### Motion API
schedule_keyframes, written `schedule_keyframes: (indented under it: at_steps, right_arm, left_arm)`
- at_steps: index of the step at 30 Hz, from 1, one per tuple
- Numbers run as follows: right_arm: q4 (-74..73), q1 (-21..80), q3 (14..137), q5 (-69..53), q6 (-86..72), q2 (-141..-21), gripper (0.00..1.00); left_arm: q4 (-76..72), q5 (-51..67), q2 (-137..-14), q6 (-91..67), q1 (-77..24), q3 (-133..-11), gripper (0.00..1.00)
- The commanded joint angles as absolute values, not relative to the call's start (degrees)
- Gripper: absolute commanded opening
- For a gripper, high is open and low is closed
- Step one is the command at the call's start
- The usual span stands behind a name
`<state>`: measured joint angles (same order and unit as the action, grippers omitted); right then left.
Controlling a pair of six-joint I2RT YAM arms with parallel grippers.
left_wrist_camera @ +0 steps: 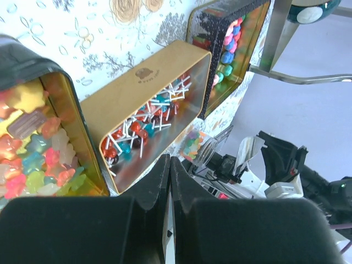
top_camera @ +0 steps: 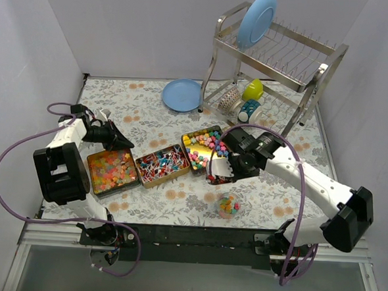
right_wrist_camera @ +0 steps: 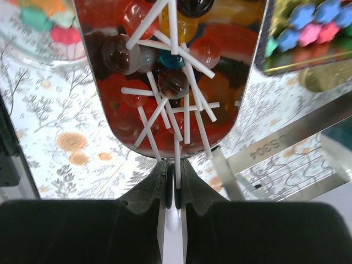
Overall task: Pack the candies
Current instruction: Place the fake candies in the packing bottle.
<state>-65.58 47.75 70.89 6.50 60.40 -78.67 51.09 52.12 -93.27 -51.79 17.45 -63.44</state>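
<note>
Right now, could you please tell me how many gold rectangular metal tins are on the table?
3: left tin of gummies, middle tin of lollipops, right tin of candies.

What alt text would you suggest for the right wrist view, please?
The right gripper is shut on the handle of a clear scoop full of lollipops, over a floral tablecloth. A clear cup of candies shows at top left; a tin of blue and pink sweets at top right.
</note>
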Motion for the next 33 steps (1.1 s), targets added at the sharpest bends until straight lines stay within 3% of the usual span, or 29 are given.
schedule_keyframes:
  at_steps: [1, 10, 33]
  right_arm:
    - [-68.5, 47.7, 67.1, 8.6, 61.9, -72.7, 0.01]
    - [-69.6, 47.7, 60.2, 11.8, 65.1, -66.7, 0.01]
    - [-75.0, 54.3, 58.6, 23.5, 63.4, -71.3, 0.01]
  left_arm:
    - [49.3, 52.9, -94.0, -51.0, 17.4, -67.0, 0.00]
    - [47.8, 50.5, -95.2, -49.5, 17.4, -67.9, 0.00]
    - [45.1, 50.2, -94.1, -50.1, 17.4, -65.4, 0.00]
